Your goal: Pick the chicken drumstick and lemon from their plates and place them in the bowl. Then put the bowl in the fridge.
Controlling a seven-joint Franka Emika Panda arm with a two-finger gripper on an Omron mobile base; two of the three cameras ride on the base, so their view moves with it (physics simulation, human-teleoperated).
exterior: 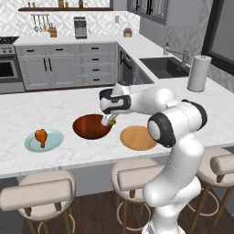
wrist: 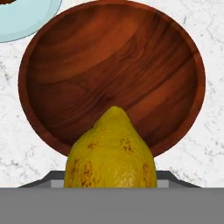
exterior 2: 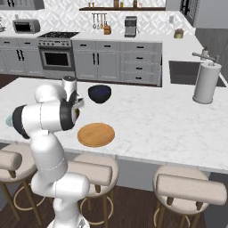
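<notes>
Lemon (wrist: 111, 151) clamped in gripper (exterior: 109, 120), held above near rim of brown bowl (exterior: 91, 126). Bowl on marble worktop (exterior: 55, 107), nothing inside. Tan plate (exterior: 138, 137) just right of bowl, bare. Pale-blue plate (exterior: 44, 140) to bowl's left, drumstick (exterior: 41, 135) lying on it. Navy bowl (exterior 2: 99, 93) farther back.

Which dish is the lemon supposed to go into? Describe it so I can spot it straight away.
Look at the long white marble island counter with the stools. Three round dishes sit in a row along its near side; the bowl is the middle one, under the gripper holding the lemon. It is deep, glossy and reddish-brown, unlike the flat pale-blue plate and flat tan plate flanking it.
</notes>
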